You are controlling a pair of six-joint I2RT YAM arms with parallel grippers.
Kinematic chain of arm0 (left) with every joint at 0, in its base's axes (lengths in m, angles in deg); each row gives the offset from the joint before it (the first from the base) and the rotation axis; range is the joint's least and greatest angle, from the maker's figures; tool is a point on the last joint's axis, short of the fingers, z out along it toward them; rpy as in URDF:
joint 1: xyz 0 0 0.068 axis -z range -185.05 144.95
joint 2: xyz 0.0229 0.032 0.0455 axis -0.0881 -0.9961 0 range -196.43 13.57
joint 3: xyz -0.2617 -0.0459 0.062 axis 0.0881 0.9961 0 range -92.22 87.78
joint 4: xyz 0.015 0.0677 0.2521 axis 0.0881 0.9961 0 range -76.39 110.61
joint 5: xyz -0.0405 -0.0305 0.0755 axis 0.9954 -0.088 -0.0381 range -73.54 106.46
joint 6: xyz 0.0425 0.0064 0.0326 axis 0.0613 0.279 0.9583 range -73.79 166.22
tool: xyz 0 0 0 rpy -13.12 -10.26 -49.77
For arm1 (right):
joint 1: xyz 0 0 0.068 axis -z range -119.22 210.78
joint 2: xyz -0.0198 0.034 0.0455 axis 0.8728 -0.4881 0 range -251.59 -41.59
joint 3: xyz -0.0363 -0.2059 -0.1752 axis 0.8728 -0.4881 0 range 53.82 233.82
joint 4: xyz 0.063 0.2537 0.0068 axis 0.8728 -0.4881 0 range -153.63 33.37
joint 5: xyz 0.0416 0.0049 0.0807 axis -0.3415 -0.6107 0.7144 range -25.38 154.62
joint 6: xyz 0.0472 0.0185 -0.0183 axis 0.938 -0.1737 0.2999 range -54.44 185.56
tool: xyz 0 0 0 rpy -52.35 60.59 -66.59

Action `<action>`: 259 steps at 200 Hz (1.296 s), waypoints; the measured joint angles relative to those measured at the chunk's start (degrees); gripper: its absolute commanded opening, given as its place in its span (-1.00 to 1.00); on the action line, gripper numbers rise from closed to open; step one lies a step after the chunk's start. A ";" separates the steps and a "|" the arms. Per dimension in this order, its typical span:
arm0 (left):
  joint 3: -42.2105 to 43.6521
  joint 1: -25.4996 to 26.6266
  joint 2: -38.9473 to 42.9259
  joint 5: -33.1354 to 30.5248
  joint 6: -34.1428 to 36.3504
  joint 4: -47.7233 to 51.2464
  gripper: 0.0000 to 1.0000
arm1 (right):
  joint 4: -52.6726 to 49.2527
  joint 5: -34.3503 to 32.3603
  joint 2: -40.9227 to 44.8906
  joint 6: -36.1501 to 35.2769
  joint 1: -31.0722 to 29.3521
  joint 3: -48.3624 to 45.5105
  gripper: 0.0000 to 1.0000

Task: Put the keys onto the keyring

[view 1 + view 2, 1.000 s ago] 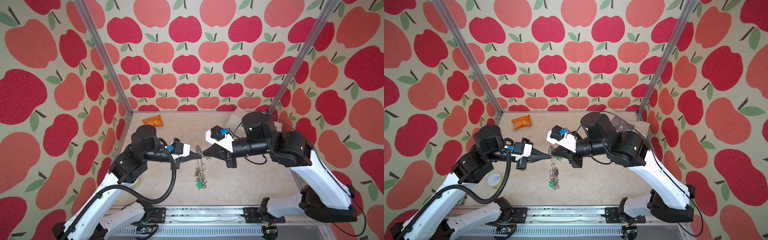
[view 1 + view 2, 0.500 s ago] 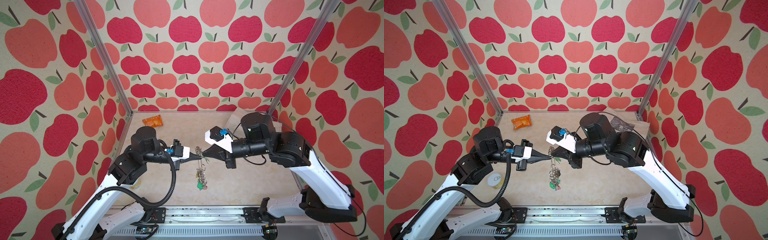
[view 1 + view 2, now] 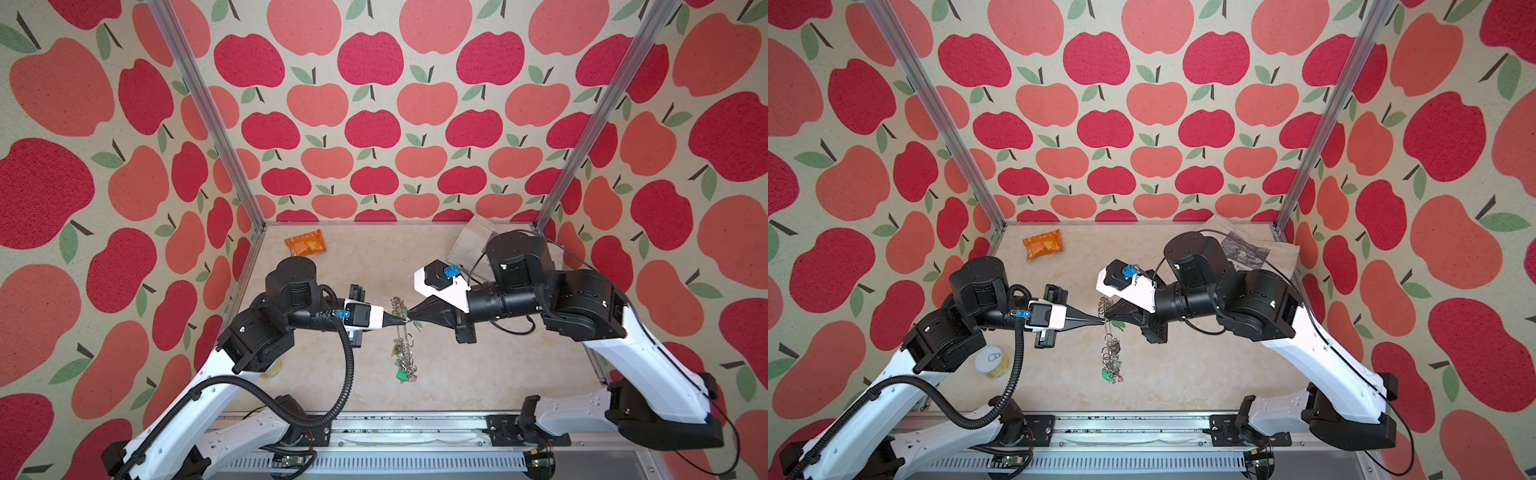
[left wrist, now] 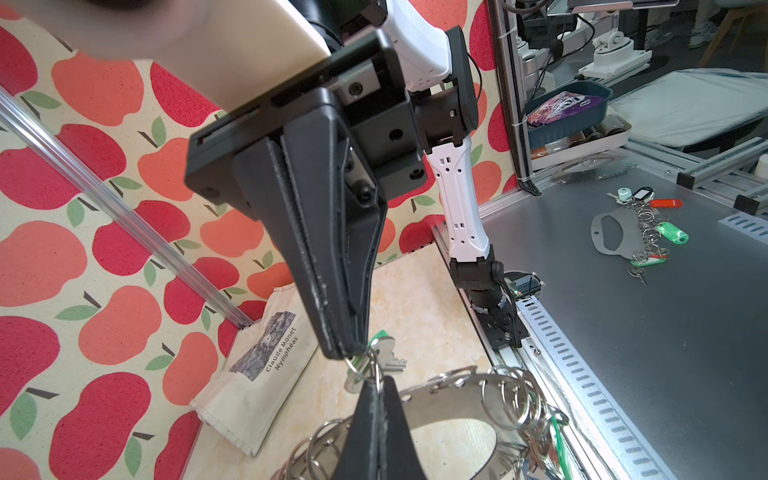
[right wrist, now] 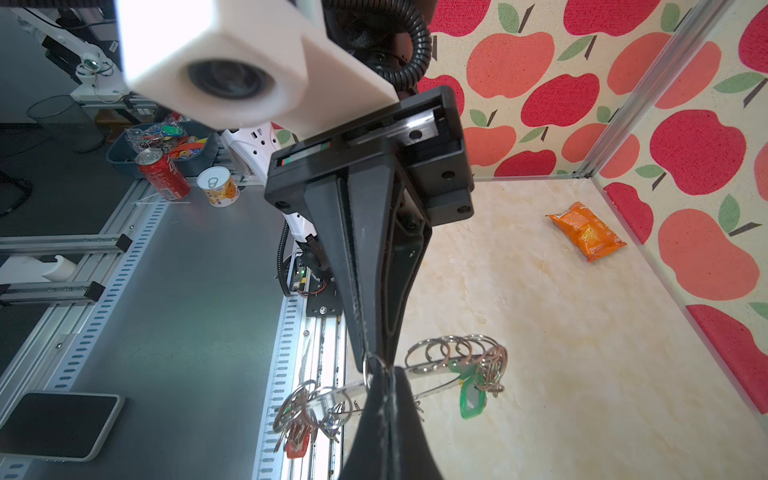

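My left gripper (image 4: 378,390) is clamped shut on the keyring (image 4: 465,392) at its rim, and the disc hangs below it. My right gripper (image 4: 347,353), tip to tip opposite, pinches a green-tagged key (image 4: 388,354) just beside that rim, so the right arm seems the one to thread it.

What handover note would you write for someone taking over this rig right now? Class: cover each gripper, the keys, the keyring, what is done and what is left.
Left gripper: shut at the keyring's rim, apparently on a wire ring.
Right gripper: shut on the small ring of a silver key with a green tag, tip to tip with the left.
Keyring: held in the air above the table.
Done: several tagged keys already hang from its near end.
To do: get this key's ring onto the rim; whether it is threaded yet I cannot tell.
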 measured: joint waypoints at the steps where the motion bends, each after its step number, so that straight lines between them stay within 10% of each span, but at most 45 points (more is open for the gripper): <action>1: 0.00 0.04 0.02 0.00 0.00 -0.04 -1.00 | 0.04 0.00 0.04 0.00 -0.02 -0.04 -1.00; 181: 2.78 0.85 2.54 -1.51 -5.68 -10.49 -0.18 | 9.86 -1.92 3.43 0.04 -0.42 -4.57 -1.00; 259: 20.81 0.22 8.44 -23.78 -18.40 -20.39 0.29 | 17.70 -11.19 13.29 16.61 14.49 -40.68 -1.00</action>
